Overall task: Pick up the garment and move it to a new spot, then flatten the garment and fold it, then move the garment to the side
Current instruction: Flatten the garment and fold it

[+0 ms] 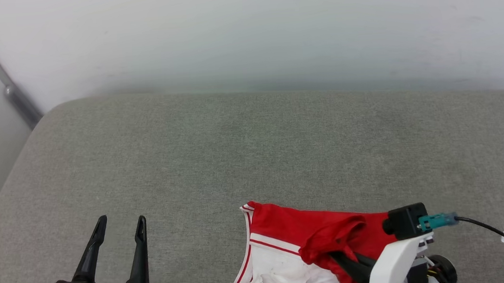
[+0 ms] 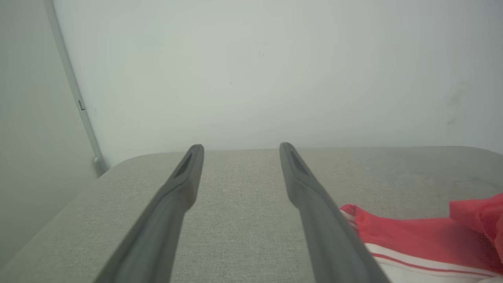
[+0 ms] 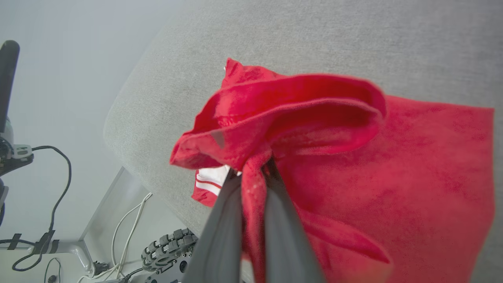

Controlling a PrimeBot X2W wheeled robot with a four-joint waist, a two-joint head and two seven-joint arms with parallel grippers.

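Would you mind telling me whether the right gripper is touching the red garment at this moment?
Touching. The right wrist view shows a bunch of the garment pinched between the closed fingers of the right gripper.

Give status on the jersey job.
Done: right gripper is shut on a bunched red fold of the garment. In hand: the folding; most cloth lies flat at the near edge of the grey cushion. To do: finish the fold, set aside; left gripper open, empty.

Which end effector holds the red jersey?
The right end effector, pinched shut on a fold of the jersey; the left end effector hangs open, empty.
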